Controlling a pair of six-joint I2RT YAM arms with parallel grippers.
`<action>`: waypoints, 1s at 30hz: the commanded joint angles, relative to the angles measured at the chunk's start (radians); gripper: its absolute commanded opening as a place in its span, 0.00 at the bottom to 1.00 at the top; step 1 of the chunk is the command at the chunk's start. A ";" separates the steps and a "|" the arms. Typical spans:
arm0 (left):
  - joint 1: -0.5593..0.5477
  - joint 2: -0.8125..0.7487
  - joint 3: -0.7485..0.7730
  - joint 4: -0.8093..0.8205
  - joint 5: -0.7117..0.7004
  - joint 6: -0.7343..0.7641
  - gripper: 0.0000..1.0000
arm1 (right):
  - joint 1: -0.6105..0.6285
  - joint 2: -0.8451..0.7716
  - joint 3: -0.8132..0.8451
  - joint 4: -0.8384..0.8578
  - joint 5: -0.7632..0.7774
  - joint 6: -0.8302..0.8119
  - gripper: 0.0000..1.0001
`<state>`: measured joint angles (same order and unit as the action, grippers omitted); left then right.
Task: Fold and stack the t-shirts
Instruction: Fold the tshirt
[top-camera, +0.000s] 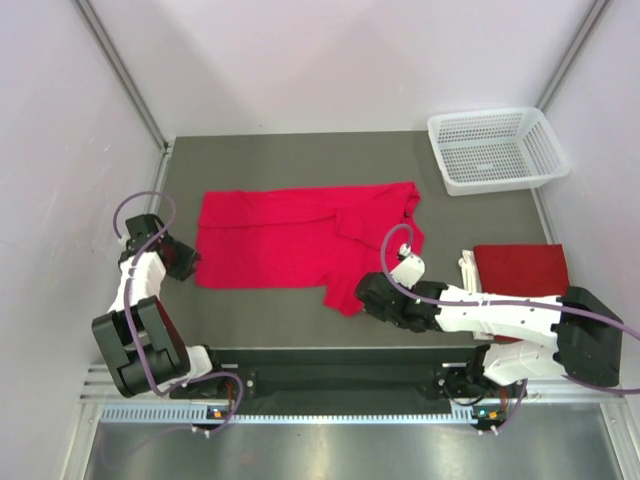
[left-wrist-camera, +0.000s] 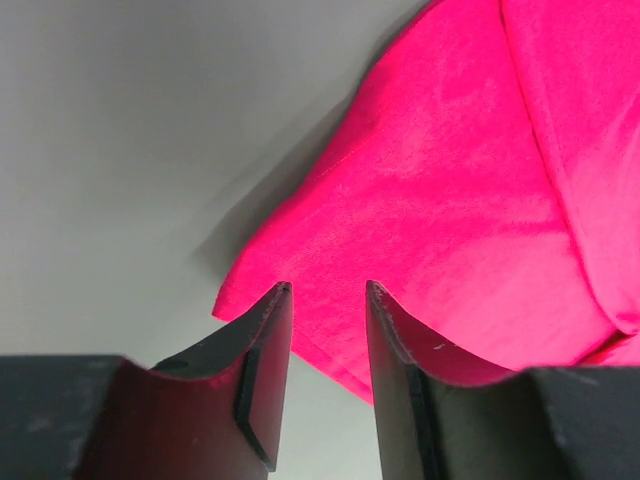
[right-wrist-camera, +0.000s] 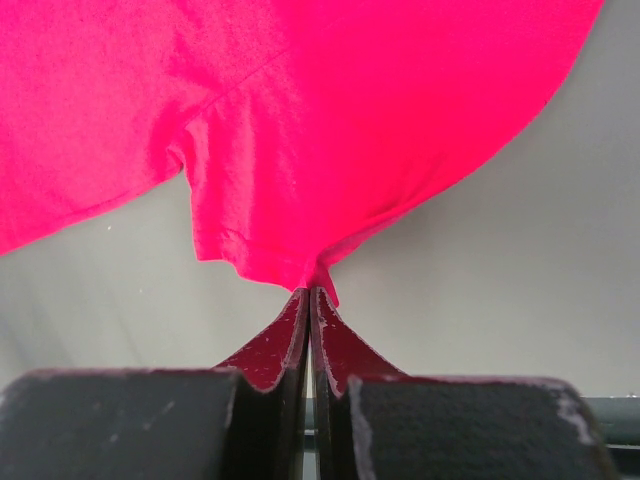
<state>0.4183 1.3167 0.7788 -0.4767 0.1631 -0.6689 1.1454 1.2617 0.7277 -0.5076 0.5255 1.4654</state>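
Observation:
A bright red t-shirt (top-camera: 290, 237) lies spread on the grey table, partly folded, its right part bunched. My right gripper (top-camera: 364, 297) is shut on the shirt's near right corner; the right wrist view shows the cloth (right-wrist-camera: 330, 130) pinched at the fingertips (right-wrist-camera: 300, 300). My left gripper (top-camera: 186, 262) is open at the shirt's near left corner; the left wrist view shows that corner (left-wrist-camera: 330, 300) just beyond the spread fingers (left-wrist-camera: 268, 330), not gripped. A second, darker red folded t-shirt (top-camera: 520, 270) lies at the right, beside my right arm.
A white mesh basket (top-camera: 497, 148) stands at the far right corner of the table. White walls with metal posts close in the left, back and right sides. A metal rail runs along the near edge.

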 joint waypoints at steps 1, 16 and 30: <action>0.011 -0.034 -0.024 0.026 -0.007 0.057 0.43 | 0.010 -0.013 0.007 0.020 0.013 -0.013 0.00; 0.007 0.032 -0.099 0.135 -0.089 0.023 0.40 | 0.010 -0.047 0.004 0.001 0.021 -0.020 0.00; -0.004 -0.022 -0.115 0.139 -0.185 0.035 0.55 | 0.010 -0.050 -0.007 0.006 0.014 -0.017 0.00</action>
<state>0.4160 1.3270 0.6868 -0.3946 -0.0235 -0.6430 1.1454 1.2427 0.7273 -0.5091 0.5217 1.4582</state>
